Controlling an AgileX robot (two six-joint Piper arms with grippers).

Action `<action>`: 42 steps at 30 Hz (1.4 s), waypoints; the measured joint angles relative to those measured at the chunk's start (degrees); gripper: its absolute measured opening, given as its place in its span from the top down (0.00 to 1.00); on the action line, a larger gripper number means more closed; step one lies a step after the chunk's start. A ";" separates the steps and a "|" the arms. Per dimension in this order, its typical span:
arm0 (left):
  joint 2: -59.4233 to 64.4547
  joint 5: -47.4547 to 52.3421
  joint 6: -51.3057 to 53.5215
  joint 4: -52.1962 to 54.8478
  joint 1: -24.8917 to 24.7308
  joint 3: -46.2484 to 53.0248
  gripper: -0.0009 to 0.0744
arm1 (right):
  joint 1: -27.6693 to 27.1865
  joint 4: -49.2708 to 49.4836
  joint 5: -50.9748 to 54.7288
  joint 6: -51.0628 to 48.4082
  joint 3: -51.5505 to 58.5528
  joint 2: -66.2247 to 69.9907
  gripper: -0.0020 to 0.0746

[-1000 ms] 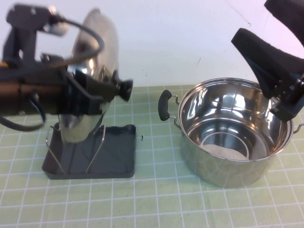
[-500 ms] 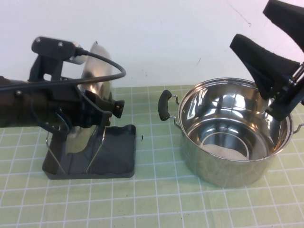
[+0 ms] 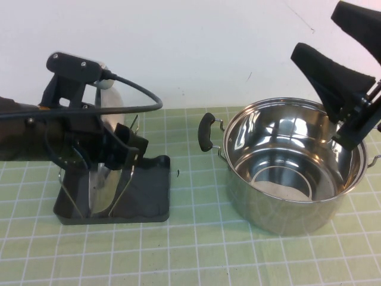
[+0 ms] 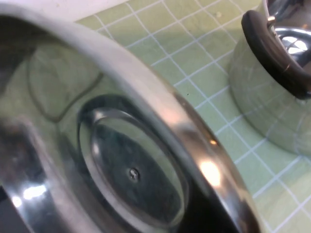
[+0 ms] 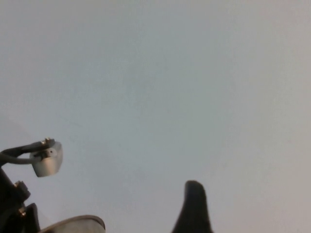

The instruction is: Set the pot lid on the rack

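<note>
The pot lid (image 3: 98, 186) stands on its edge in the rack (image 3: 149, 196), between the wire prongs, with my left arm hiding most of it. My left gripper (image 3: 131, 148) is at the lid's knob side with its fingers apart; the knob itself is hidden. The lid's shiny underside (image 4: 131, 174) fills the left wrist view. High at the right, above the pot's far rim, my right gripper (image 3: 342, 44) hangs open and holds nothing. One of its fingertips (image 5: 193, 208) shows against the white wall.
The deep steel pot (image 3: 292, 173) with black side handles (image 3: 206, 132) stands to the right of the rack on the green checked mat (image 3: 196, 250). Its handle (image 4: 272, 53) is near the lid in the left wrist view. A white wall is behind.
The left arm has lowered the lid down into the rack between the prongs. Its fingers have spread off the knob. The right arm has hardly moved.
</note>
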 joint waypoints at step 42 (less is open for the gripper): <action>-72.18 8.44 -62.28 57.22 0.00 39.20 0.99 | 0.00 -9.22 38.57 17.20 15.78 -50.12 0.98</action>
